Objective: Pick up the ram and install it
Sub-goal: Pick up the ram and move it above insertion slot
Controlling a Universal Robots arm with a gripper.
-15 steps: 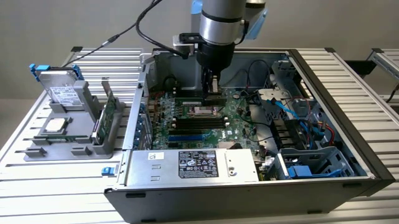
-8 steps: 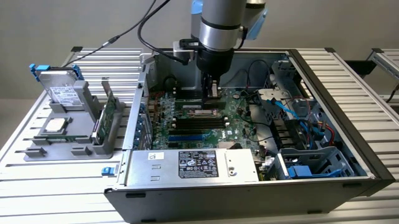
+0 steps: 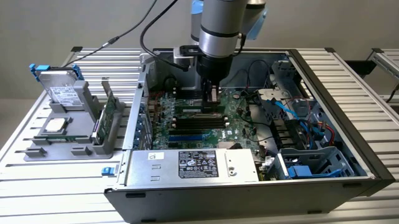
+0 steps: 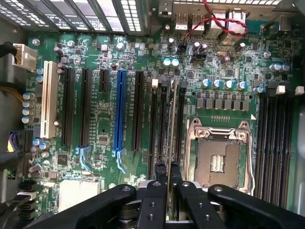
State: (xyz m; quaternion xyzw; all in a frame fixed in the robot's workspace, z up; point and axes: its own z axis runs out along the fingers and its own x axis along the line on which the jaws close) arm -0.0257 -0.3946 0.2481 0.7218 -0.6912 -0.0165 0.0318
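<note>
My jaws are clamped on the ram, held edge-on over the memory slots. If it is not lined up with one slot, I think pushing can bend it.

Two views are being trained on one board: one high and off the arm, one close on the wrist.

The open computer case on the tabletop is being looked down on at a slant by the exterior camera, far enough off for the whole case and the arm to be taken in. The motherboard is being viewed from close above by the wrist camera, past the tool clamped on the ram. The motherboard and tool are being shared by both views.
</note>
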